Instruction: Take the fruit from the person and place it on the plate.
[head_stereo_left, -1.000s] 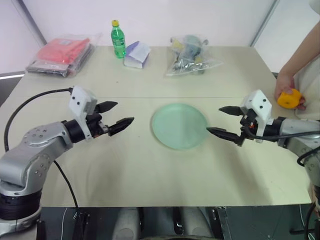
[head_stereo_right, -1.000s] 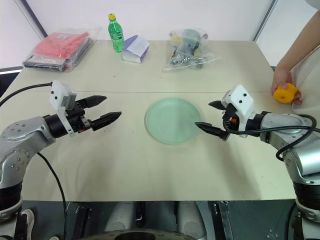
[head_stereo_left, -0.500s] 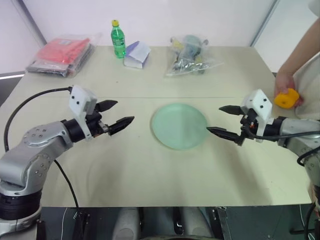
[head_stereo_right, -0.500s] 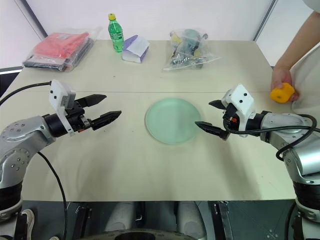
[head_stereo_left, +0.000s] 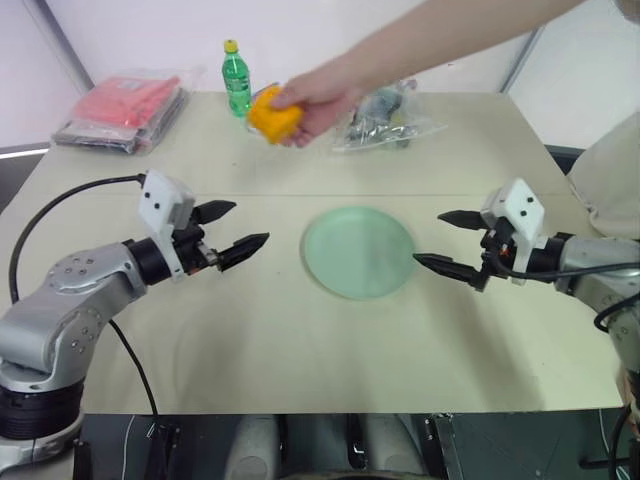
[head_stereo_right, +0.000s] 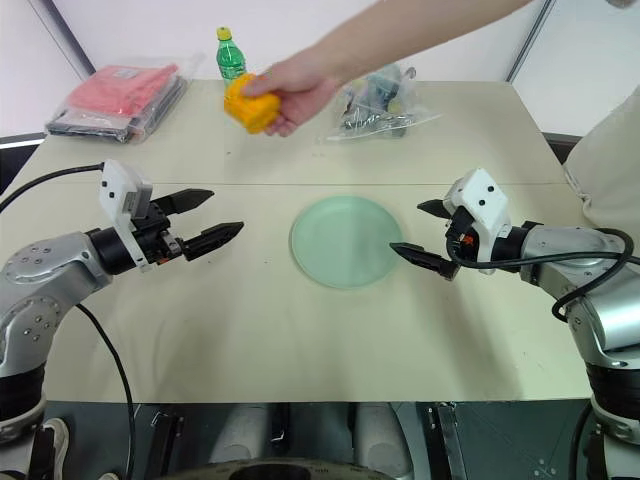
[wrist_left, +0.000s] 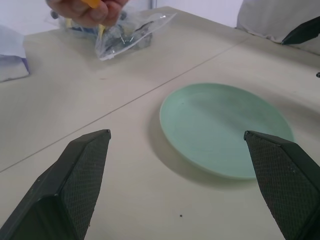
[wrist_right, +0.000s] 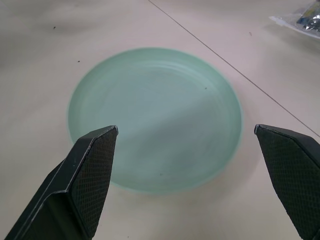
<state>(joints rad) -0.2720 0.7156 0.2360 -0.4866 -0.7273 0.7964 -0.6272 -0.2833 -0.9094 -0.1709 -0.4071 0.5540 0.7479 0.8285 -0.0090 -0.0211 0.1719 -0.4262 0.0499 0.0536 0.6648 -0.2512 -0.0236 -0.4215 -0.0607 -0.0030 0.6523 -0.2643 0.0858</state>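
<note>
Left tool (head_stereo_left: 228, 226) wide open, empty, level beside plate (head_stereo_left: 358, 251); right tool (head_stereo_left: 448, 242) likewise, opposite rim. Fruit (head_stereo_left: 274, 114) in person's hand (head_stereo_left: 318, 97), above far bench (head_stereo_left: 300, 340), nearer my left. Step: handover pending. Next: raise left tool toward fruit. Bottle (head_stereo_left: 236, 78), bagged items (head_stereo_left: 385, 113) behind hand; path clear.
</note>
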